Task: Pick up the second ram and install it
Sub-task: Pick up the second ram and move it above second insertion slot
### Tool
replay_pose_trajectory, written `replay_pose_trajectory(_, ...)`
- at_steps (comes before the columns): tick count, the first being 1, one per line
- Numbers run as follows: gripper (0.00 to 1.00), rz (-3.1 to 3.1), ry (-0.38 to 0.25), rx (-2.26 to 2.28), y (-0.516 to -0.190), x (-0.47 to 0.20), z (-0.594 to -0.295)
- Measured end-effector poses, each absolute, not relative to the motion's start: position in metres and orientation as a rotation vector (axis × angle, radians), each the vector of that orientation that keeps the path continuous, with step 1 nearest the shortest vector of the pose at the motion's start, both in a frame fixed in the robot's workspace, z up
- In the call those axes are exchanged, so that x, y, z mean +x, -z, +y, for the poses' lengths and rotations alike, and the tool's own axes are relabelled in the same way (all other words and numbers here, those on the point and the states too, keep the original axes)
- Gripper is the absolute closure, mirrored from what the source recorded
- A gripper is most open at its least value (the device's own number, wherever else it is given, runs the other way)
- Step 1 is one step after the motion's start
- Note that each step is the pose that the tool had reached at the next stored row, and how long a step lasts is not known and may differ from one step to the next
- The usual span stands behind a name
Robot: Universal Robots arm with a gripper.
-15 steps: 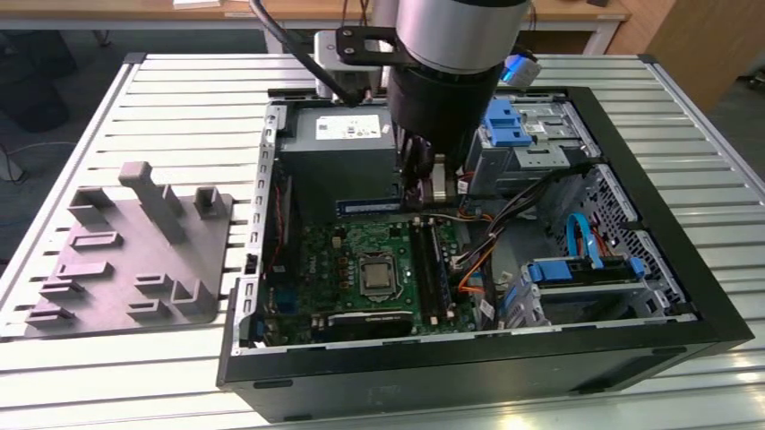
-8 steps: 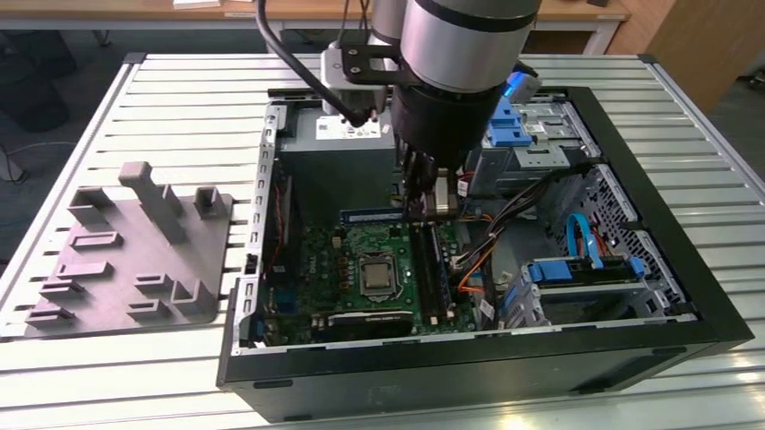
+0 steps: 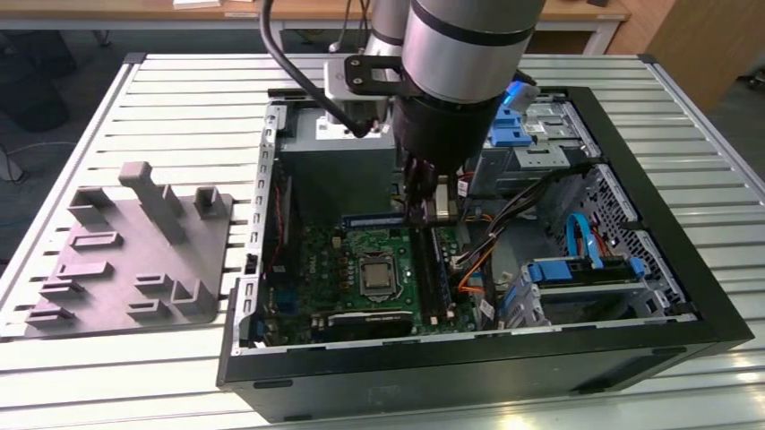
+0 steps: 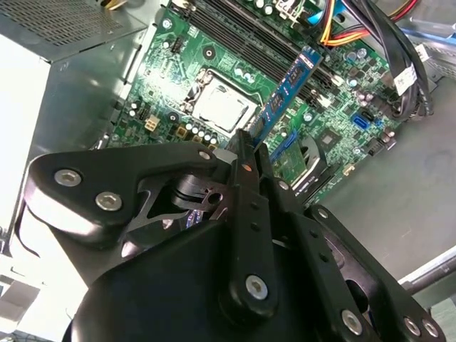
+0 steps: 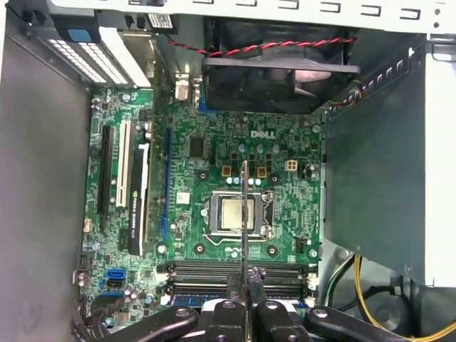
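My gripper (image 3: 418, 211) is down inside the open computer case, shut on the second ram (image 3: 373, 218), a thin blue-black stick. The stick juts from the fingers toward the exterior view's left, just in front of the power-supply box (image 3: 340, 161). In the second wrist view the ram (image 4: 285, 100) reaches out from the gripper (image 4: 246, 146) over the green board (image 4: 178, 64). In the first wrist view the ram (image 5: 244, 206) shows edge-on above the processor socket (image 5: 235, 214), crosswise to the long black slots (image 5: 206, 271). It hangs above the board, apart from the slots (image 3: 433, 269).
A grey fixture plate (image 3: 132, 251) lies on the slatted table at the exterior view's left. Inside the case are cable bundles (image 3: 502, 224), blue drive brackets (image 3: 586, 269) and a black fan (image 5: 278, 71). The case walls (image 3: 478, 358) ring the board closely.
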State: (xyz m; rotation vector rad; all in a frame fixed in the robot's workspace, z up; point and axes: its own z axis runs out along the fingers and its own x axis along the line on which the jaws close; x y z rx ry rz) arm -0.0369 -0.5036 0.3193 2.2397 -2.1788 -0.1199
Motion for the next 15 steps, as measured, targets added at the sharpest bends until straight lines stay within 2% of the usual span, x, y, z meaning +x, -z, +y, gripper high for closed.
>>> replay_pose_trajectory(15,0.86,-2.179,0.120,2.240,-0.302,-0.037,-0.504)
